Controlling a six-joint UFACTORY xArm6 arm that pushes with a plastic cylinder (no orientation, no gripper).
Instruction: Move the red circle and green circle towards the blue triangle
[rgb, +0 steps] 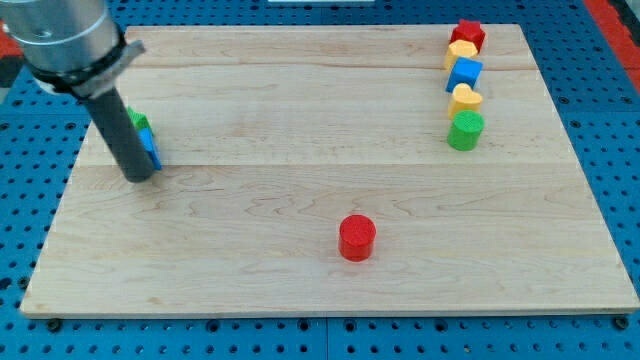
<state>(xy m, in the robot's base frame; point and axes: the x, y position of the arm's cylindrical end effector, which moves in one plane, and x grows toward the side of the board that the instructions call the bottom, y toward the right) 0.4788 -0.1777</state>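
Observation:
The red circle (357, 238) stands near the view's bottom middle of the wooden board (300, 120). The green circle (465, 131) stands at the view's right, at the lower end of a column of blocks. A blue block (151, 146), its shape mostly hidden, sits at the view's left, right behind the dark rod. A green block (137, 121) peeks out just above it. My tip (139, 177) rests on the board at the view's left, touching or nearly touching the blue block, far from both circles.
A column at the view's top right holds a red block (468, 35), a yellow block (460, 51), a blue cube (464, 73) and a yellow heart (465, 98) above the green circle. Blue pegboard (620, 120) surrounds the board.

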